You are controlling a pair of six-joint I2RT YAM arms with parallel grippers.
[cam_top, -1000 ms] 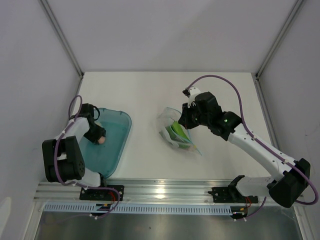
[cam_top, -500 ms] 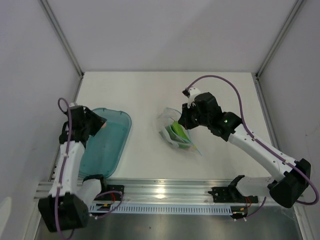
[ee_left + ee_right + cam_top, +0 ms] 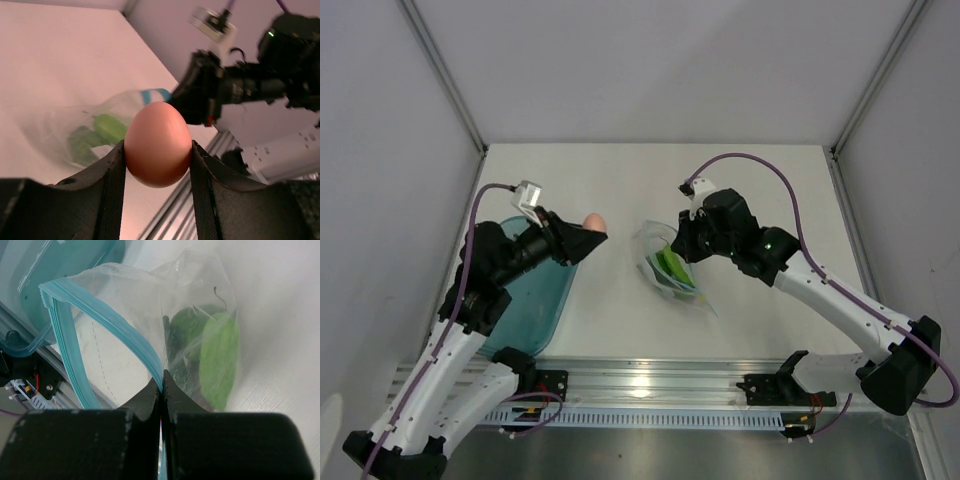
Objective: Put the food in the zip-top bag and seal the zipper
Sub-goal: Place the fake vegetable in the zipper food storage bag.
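The left arm point(image 3: 470, 320) rises from its base at the near left corner, bends at a dark elbow and reaches right and forward, its wrist turned so the left hand point(image 3: 582, 231) points toward the other arm. Its two dark fingers point(image 3: 110, 195) are pressed against either side of a pink egg-shaped piece point(image 3: 157, 145), gripping it around its middle. The right arm point(image 3: 840, 300) stretches from its base at the near right corner in a long diagonal to the left and away, the wrist angled downward. The right hand point(image 3: 686, 244) has its fingers point(image 3: 142, 402) closed flat together, pinching the zipper point(image 3: 75, 320) edge between the tips.
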